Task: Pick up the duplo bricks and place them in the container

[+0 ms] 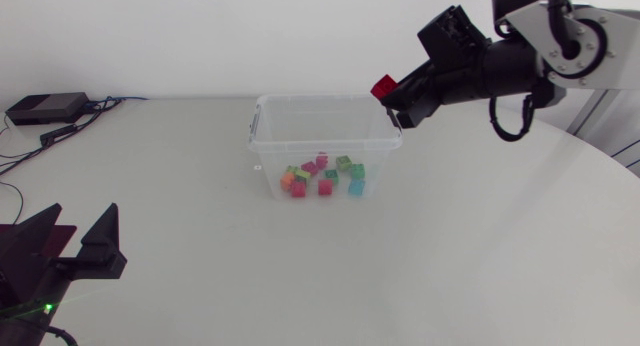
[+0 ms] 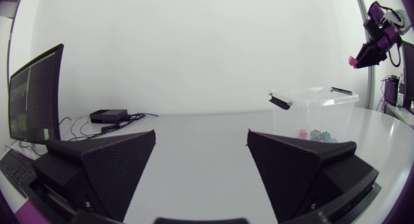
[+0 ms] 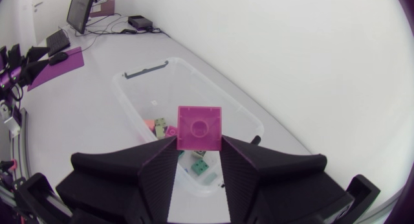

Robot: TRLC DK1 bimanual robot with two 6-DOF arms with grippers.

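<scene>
Bricks (image 1: 322,176) of many colours, some ten of them, already lie in a loose heap on the floor of the clear container (image 1: 268,146), which stands open near the middle of the worktop (image 1: 480,256). One more brick (image 1: 383,86) is in the air. The right pincer (image 1: 392,98) pinches it from two sides at the fingertips and holds it high above the container, close to the far right corner of the rim in the head view. The right wrist view looks down past it into the box, onto the heap. No other brick shows outside the container in any view, so this is probably the last one and the task is nearly done. What is left, as far as can be judged, is to let the brick go over the opening so that it falls inside. Since it hangs near the corner and not over the middle, a small shift inward before release would make a bounce off the rim less likely. The left pincer (image 1: 80,231) sits low at the near left edge of the worktop, well apart from the container, its fingers spread wide with nothing between them, and seems to have no part in this step.
</scene>
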